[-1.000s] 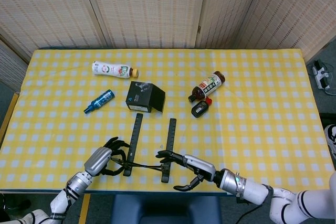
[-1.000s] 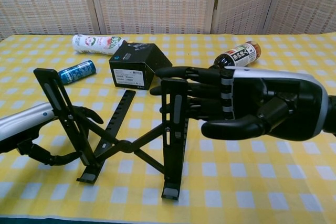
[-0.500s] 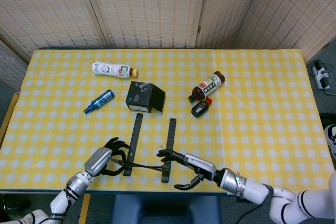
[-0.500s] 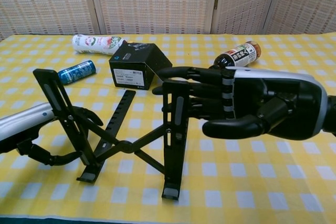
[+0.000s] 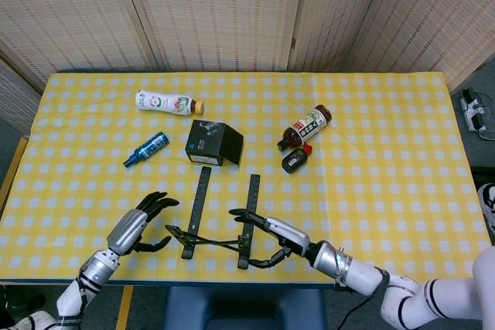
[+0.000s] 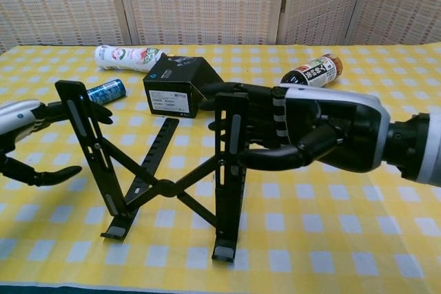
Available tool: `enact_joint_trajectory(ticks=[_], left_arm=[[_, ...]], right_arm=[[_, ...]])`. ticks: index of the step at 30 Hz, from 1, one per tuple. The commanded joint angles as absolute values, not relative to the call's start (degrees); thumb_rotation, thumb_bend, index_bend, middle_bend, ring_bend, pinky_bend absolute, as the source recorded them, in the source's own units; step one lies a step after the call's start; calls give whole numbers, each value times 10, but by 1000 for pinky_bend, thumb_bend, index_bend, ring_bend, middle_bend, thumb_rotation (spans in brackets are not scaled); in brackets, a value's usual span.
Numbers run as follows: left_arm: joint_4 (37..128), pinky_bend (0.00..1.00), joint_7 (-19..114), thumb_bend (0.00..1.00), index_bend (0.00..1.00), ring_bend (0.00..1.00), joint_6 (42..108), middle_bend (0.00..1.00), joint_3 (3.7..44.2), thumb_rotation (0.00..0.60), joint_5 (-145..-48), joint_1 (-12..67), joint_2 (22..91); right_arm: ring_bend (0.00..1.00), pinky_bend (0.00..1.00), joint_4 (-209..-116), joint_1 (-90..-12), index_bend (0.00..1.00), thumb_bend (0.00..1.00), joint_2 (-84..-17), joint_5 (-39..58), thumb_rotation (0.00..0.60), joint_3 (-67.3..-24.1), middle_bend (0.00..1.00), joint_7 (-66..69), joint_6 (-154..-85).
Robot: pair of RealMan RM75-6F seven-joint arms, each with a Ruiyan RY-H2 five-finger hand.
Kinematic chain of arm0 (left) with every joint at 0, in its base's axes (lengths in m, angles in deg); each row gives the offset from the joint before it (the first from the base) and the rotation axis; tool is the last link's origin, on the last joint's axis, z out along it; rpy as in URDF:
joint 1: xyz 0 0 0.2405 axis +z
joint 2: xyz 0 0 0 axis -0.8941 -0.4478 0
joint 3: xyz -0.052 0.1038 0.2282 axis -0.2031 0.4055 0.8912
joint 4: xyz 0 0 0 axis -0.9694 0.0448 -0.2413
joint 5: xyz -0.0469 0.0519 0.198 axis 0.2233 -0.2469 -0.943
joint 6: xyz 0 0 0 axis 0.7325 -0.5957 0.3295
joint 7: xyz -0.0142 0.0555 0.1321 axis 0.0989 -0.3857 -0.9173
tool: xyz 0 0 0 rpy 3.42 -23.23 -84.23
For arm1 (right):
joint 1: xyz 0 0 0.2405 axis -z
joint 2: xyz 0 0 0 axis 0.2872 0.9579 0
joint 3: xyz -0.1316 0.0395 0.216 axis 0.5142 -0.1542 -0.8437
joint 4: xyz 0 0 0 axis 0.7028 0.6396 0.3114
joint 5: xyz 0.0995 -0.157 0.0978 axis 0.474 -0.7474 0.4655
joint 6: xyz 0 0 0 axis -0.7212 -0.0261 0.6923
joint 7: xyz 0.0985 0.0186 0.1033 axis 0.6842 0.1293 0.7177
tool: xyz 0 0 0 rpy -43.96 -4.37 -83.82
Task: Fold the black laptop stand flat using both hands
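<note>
Letting go on the left while the right hand is closing on the stand.

Going left to right: the left hand (image 5: 136, 227) is drawing back off the black laptop stand (image 6: 162, 170), its fingers spread and holding nothing, now just beside the left rail rather than wrapped around it. The stand is sitting unfolded near the front edge of the desk (image 5: 387, 191), rails raised. The right hand (image 6: 303, 132) is curling its fingers around the right rail, gripping it more tightly than a moment ago. Folding with both hands likely needs the left to regrasp first.
</note>
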State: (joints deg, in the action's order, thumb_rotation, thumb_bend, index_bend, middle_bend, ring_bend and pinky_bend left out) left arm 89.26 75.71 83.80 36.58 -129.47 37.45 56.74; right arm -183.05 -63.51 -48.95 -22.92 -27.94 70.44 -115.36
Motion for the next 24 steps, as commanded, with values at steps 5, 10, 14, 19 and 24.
enact_joint_trajectory(ticks=[5, 10, 14, 19, 24], left_arm=[[908, 0, 750, 381, 189, 59, 876, 192, 359, 600, -1300, 392, 536], [914, 0, 751, 381, 186, 57, 889, 190, 352, 600, -1299, 398, 524], [915, 0, 750, 380, 180, 53, 886, 186, 349, 600, -1295, 398, 520], [911, 0, 749, 380, 180, 52, 884, 183, 341, 600, -1293, 395, 516], [903, 0, 743, 380, 180, 50, 880, 182, 327, 600, -1287, 387, 506]], right_arm=[[36, 0, -1827, -619, 0, 336, -518, -131, 600, -331, 2, 622, -1120], [34, 0, -1824, -608, 0, 336, -521, -99, 600, -350, 1, 596, -1110], [27, 0, -1822, -600, 0, 336, -518, -95, 600, -354, 0, 587, -1103], [5, 0, -1836, -561, 0, 335, -507, -46, 600, -376, 0, 551, -1137], [0, 0, -1855, -503, 0, 336, -488, -56, 600, -393, 0, 496, -1244]])
